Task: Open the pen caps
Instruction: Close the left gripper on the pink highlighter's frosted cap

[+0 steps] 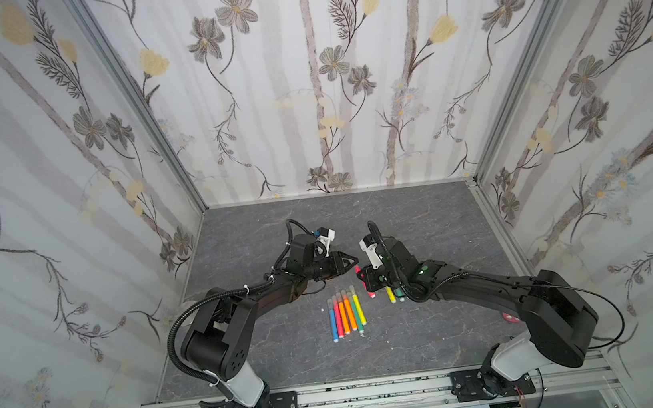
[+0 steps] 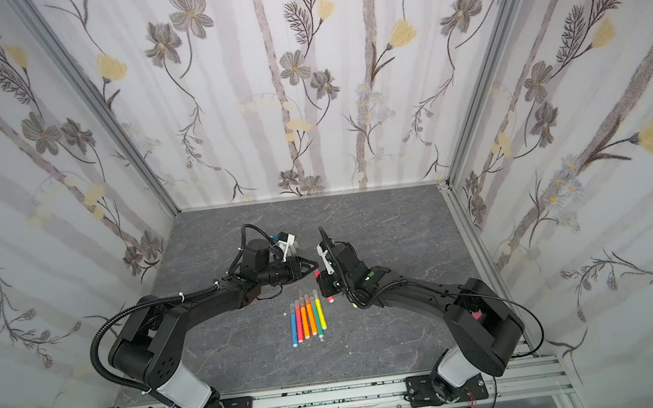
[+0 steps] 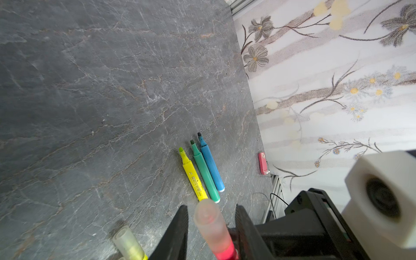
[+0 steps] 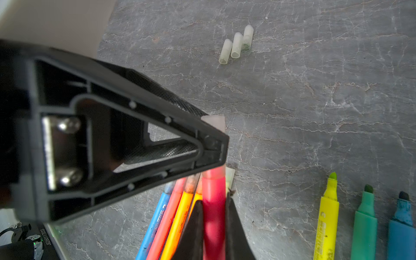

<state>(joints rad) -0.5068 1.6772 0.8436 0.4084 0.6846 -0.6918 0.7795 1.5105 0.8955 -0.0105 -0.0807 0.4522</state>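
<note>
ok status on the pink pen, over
Right fingers shut on pink pen barrel. Left fingers straddle its cap, gaps showing, cap still on. Three loose caps, other pens lie on table, nothing blocking.

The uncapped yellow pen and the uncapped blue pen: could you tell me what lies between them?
An uncapped green pen lies between them, shown in both wrist views.

2 top views overlook everything; close wrist views seemingly share pink pen [image 4: 213, 202].
</note>
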